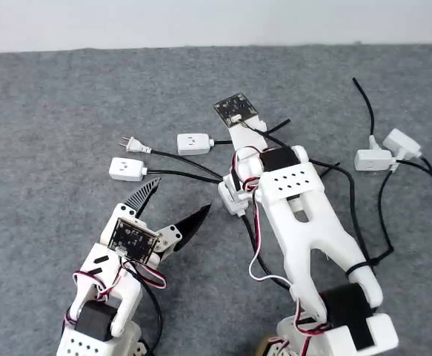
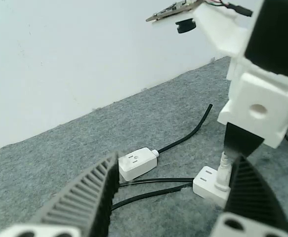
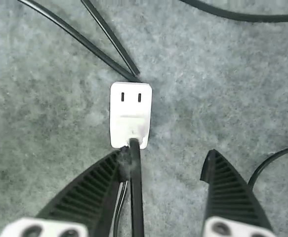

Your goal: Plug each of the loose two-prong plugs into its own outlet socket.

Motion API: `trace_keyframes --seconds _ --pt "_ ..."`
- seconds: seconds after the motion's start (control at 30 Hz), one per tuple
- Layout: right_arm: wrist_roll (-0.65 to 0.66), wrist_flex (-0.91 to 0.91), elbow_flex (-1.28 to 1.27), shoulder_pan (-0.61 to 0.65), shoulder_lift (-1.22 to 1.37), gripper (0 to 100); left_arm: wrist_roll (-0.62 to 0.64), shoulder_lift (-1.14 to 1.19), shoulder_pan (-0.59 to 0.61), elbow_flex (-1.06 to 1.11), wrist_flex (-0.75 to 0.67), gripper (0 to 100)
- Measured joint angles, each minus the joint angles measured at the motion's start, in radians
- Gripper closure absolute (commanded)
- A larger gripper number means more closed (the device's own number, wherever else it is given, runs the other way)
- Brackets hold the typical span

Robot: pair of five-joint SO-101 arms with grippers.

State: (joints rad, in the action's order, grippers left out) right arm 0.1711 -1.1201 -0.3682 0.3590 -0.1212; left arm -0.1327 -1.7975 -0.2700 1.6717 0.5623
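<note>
Toward the table's far edge, left of middle, lies the loose two-prong plug (image 1: 130,143) — light and rigid, though its stiff black cable will likely tug back. Best pinched across the moulded body, prongs free. Left gripper (image 1: 184,193) gapes, empty. Right gripper (image 3: 167,154) is spread over a white outlet socket (image 3: 130,121), grasping nothing. Grey felt (image 1: 52,111) looks grippy — white wall (image 1: 201,22) behind.

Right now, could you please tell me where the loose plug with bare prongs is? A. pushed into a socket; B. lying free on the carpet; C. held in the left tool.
B: the plug lies alone on the carpet, its prongs bare.
</note>
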Motion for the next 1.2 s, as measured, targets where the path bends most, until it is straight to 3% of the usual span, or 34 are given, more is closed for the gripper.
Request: trace_keyframes --seconds 1.2 --pt "0.0 0.057 -0.041 0.025 0.04 76.0 0.0 0.0 -0.015 0.0 0.0 65"
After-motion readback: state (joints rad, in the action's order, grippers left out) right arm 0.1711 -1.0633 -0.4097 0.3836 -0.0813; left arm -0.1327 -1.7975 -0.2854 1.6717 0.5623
